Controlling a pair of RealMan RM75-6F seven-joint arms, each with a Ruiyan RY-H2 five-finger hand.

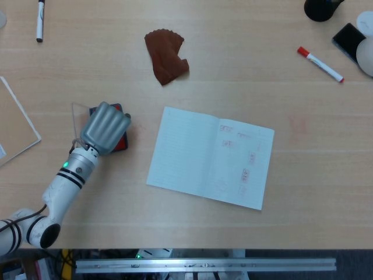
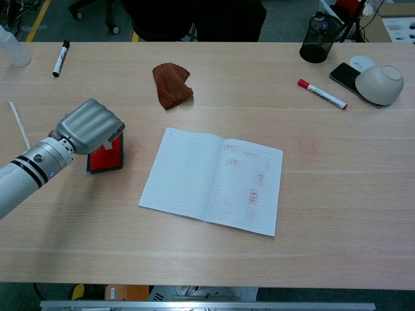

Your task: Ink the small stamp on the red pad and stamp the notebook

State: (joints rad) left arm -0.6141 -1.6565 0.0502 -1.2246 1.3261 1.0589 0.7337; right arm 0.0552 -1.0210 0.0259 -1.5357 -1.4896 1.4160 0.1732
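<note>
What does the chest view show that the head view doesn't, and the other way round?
Only the chest view shows the whole pale bowl, the full dark cup, a clear bottle at the far left, and the floor beyond the table. Only the head view shows the tan board at the left edge. Both show the left hand over the red pad, the open notebook, brown cloth, red marker and black marker.
</note>
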